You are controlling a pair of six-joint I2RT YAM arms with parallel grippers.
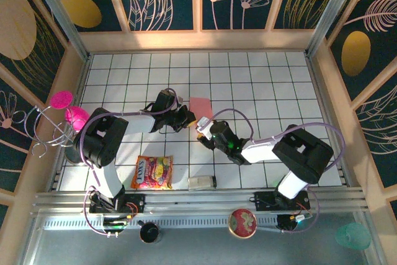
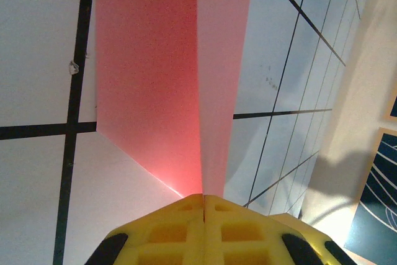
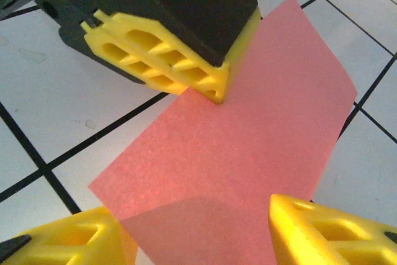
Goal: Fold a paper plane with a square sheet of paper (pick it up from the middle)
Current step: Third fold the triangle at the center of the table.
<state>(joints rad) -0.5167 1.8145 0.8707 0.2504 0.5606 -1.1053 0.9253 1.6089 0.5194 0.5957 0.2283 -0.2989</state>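
The sheet of paper (image 2: 155, 79) is held by the left end effector (image 2: 203, 202). Its yellow fingers (image 2: 167, 231) are pressed together on one edge of the sheet. The pink sheet is stretched out ahead of this end effector, close above the white tiled worktop (image 2: 37, 60). A straight fold line (image 2: 200, 91) is seen in the sheet, running away from the fingertips.

The right end effector (image 3: 198, 240) is seen about half open, and nothing is gripped by it. The sheet is found between its two fingers, lying low in the gap. Whether either finger is touched by the sheet cannot be told. Just ahead of this end effector, the far edge of the sheet is pinched by the left one. A snack packet (image 1: 152, 172) is seen nearer the arms' bases than both end effectors.
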